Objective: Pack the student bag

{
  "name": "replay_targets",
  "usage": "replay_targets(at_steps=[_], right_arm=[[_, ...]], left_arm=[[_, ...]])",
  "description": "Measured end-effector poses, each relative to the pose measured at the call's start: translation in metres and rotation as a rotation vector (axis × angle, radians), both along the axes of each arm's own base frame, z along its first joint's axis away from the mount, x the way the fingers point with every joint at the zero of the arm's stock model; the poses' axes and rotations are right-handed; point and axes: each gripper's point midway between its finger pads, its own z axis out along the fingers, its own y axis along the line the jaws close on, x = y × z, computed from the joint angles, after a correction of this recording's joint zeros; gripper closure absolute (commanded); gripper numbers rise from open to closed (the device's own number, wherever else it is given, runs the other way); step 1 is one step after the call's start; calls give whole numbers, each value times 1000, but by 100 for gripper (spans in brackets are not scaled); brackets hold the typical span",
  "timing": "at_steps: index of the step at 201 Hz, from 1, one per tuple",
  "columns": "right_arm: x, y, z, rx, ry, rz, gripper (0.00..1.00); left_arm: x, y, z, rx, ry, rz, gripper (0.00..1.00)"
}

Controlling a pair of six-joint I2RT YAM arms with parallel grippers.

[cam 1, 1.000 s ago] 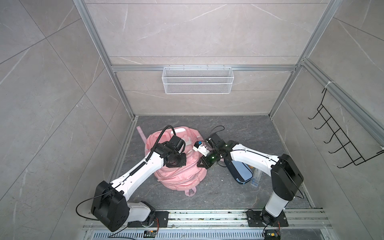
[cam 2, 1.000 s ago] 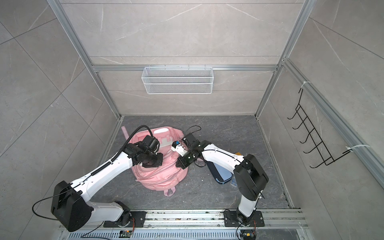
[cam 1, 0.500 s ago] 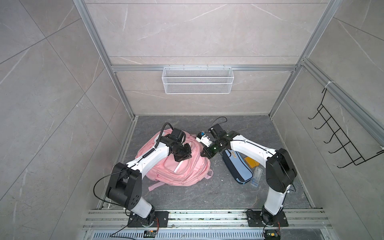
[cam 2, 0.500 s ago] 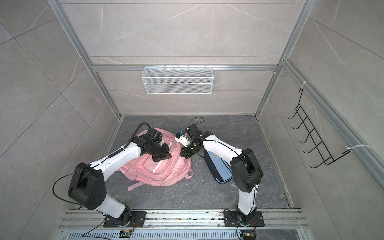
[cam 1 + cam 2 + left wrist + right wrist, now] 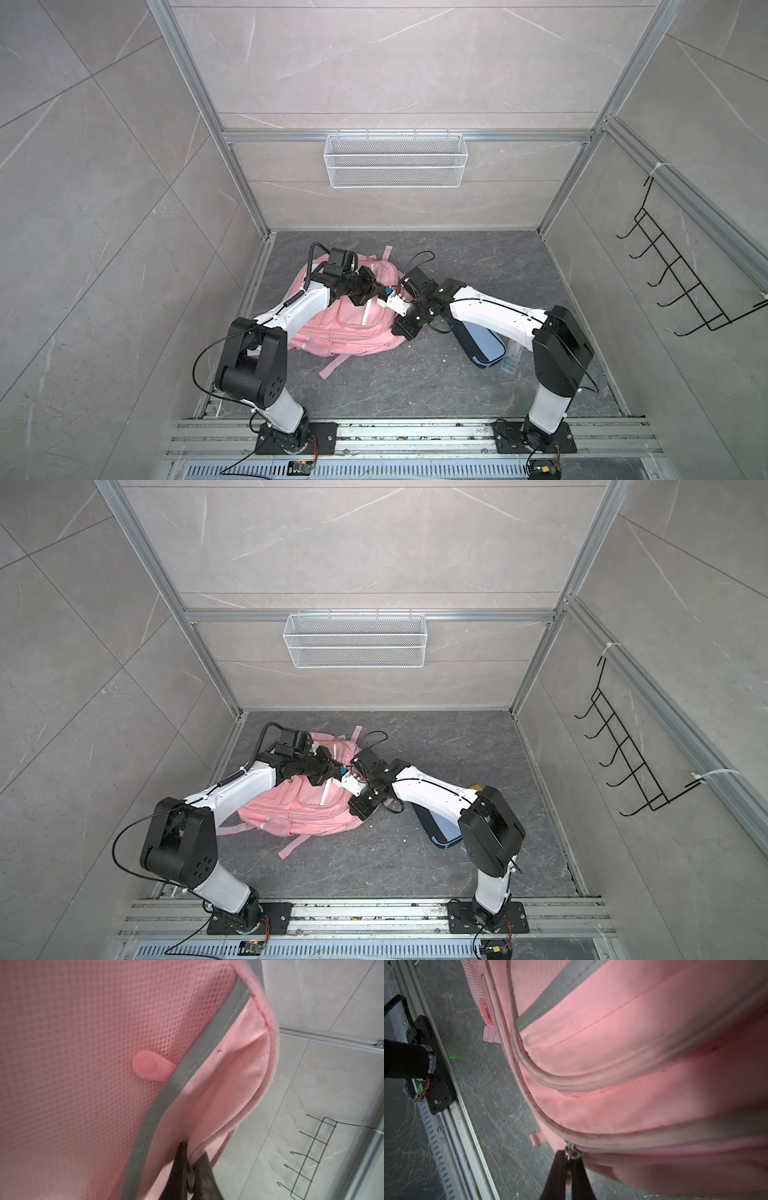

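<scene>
The pink student bag (image 5: pixel 347 328) (image 5: pixel 297 808) lies on the dark floor, left of middle, in both top views. My left gripper (image 5: pixel 383 288) (image 5: pixel 337 767) reaches over it from the left. In the left wrist view my left gripper (image 5: pixel 193 1150) is shut on a pink fabric edge beside a grey strip (image 5: pixel 187 1068). My right gripper (image 5: pixel 394 300) (image 5: pixel 348 782) comes in from the right and nearly meets the left one. In the right wrist view my right gripper (image 5: pixel 570 1156) is shut on the metal zipper pull (image 5: pixel 571 1152) of the bag.
A light-blue and navy pencil case (image 5: pixel 478 340) (image 5: pixel 440 831) lies under the right forearm, with a clear plastic item (image 5: pixel 512 361) beside it. A white wire basket (image 5: pixel 395 166) hangs on the back wall. A black hook rack (image 5: pixel 681 282) hangs on the right wall.
The bag has gone from a raised, bunched heap to lying flatter and wider. Both grippers stayed shut and drew close together at its right edge. The left arm moved further towards the back wall.
</scene>
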Motion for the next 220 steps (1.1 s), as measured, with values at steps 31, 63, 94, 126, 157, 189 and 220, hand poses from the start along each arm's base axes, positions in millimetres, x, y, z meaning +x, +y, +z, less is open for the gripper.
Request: replay_targets(at_steps=[31,63,94,126,157,189,220], right_arm=[[-5,11,3,55,0,-38,100],[-5,21,5,114,-16,-90,100],[-1,27,5,177,-20,-154,100],[7,39,11,240,-19,-185,100],[16,54,16,317,-5,-222,100],[22,68,25,423,36,-267,100],[19,74,21,480,98,-289,100]], left_arm=[[20,-3,14,-111,-7,115,100],[30,-5,19,-170,25,190,100],[38,-7,20,-201,39,251,100],[53,-12,20,-223,49,313,100],[68,-20,29,-229,47,340,100],[77,-27,36,-224,36,356,100],[73,-34,33,-210,42,359,100]])
